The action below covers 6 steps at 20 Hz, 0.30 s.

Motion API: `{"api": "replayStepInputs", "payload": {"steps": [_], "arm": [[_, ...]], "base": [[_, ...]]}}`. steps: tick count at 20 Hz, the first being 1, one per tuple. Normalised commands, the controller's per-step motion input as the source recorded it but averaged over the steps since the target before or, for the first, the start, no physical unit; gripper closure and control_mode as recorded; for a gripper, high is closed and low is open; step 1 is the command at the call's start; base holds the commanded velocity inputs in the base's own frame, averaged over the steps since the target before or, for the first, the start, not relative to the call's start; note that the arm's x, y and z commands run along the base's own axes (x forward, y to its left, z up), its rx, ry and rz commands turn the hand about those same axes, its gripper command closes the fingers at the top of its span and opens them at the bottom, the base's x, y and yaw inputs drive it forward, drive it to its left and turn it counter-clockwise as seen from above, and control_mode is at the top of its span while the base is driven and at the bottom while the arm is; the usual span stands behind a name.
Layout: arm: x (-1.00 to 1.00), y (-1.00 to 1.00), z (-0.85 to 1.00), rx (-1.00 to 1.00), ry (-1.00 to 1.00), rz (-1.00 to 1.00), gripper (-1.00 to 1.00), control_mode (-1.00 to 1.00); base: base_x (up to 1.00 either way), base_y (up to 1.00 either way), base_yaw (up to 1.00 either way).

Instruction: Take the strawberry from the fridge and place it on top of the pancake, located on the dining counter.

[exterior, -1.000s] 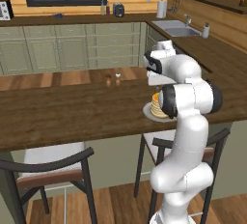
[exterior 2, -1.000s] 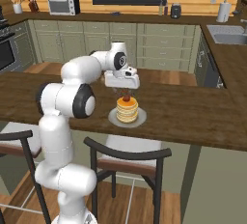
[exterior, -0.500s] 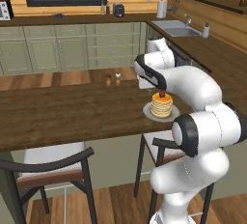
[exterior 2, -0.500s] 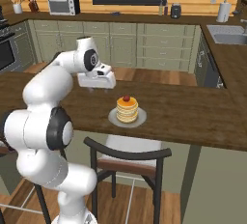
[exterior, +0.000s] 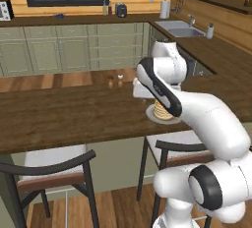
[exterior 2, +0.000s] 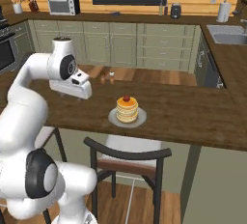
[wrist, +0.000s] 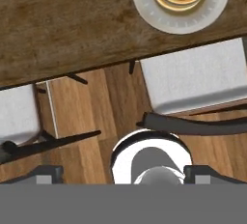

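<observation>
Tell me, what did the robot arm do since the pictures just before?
The pincer swung away from above the pancake to the left along the dining counter, open and empty. The strawberry stayed on top of the stack, and the plate did not move.

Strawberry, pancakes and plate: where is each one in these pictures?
strawberry (exterior 2: 126,98): right base view, its red top, on the stack.
pancakes (exterior 2: 127,111): right base view, side of the stack.
plate (wrist: 144,6): hand view, bare left rim.
</observation>
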Motion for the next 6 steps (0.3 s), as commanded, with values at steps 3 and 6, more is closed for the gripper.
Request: {"api": "replayStepInputs", "payload": {"steps": [3, 6], "arm": [[-1.00, 0.56, -0.04, -0.08, -0.22, 0.07, -1.00, -1.00], [-1.00, 0.37, -0.03, -0.12, -0.25, 0.11, -1.00, -1.00]], "base": [[0.00, 0.00, 0.00], [0.00, 0.00, 0.00]]}}
